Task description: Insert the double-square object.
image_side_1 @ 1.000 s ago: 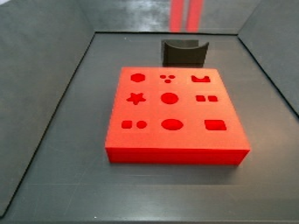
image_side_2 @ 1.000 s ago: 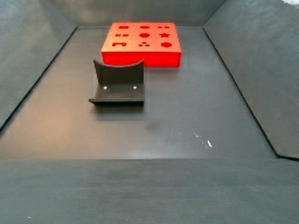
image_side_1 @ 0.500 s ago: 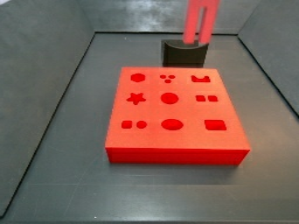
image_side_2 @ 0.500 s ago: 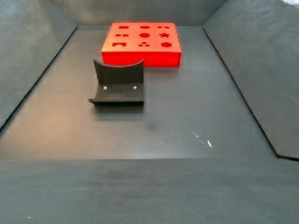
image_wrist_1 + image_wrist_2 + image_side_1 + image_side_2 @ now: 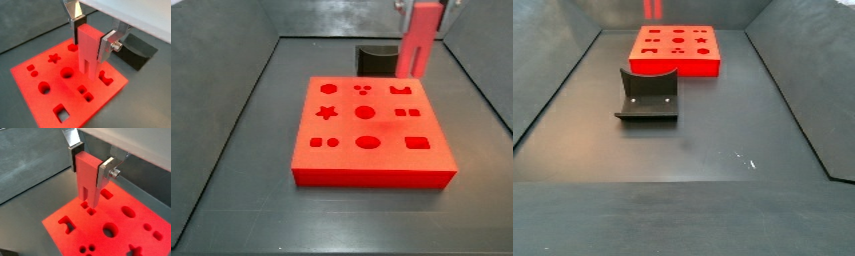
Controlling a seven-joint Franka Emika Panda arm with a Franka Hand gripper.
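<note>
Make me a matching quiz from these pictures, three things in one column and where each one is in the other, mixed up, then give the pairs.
Things:
1. double-square object
2. red block
3. fixture

Places:
A. standing on the floor beside the block
B. lying flat on the floor, cut-outs facing up
C. upright between the fingers of the tool, above the block

Pairs: 1-C, 2-B, 3-A

Tool [image 5: 88, 35] above block — silver plates, dark pads, screw.
</note>
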